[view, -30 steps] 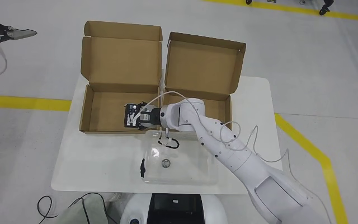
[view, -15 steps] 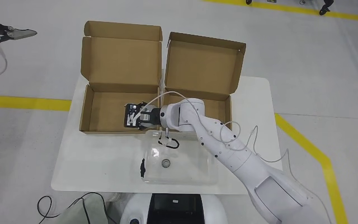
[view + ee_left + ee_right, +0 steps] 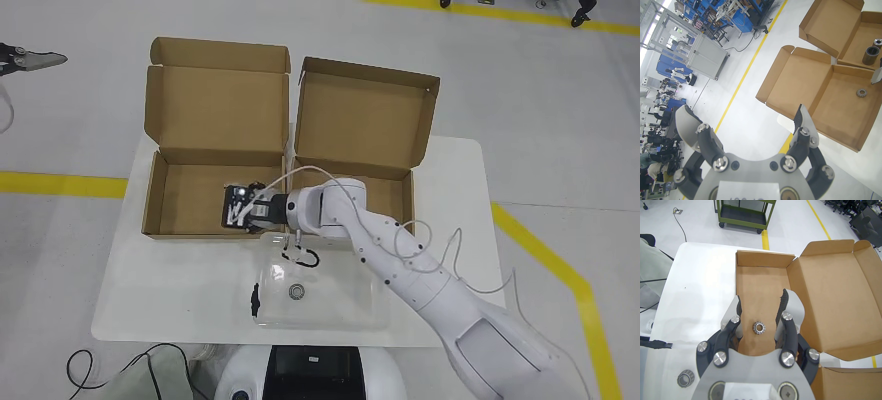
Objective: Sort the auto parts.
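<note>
Right gripper (image 3: 761,298) hovers with fingers spread over the open cardboard box (image 3: 762,260) on the robot's left. A small roller bearing (image 3: 759,328) lies loose on the box floor between them. A second bearing (image 3: 297,291) sits in the clear tray (image 3: 370,312) on the white table (image 3: 450,200). Left gripper (image 3: 743,113), likewise parted, hangs beyond the table's edge.

The place is a factory-style robotics workshop: beyond the left gripper (image 3: 743,113) a pale glossy floor (image 3: 772,28) carries a yellow lane line (image 3: 745,70), with blue workbenches (image 3: 745,11), an aluminium-framed enclosure (image 3: 702,51) and another white robot (image 3: 682,75) far off, and a green wheeled cart (image 3: 743,214) stands ahead of the right gripper (image 3: 761,296).
</note>
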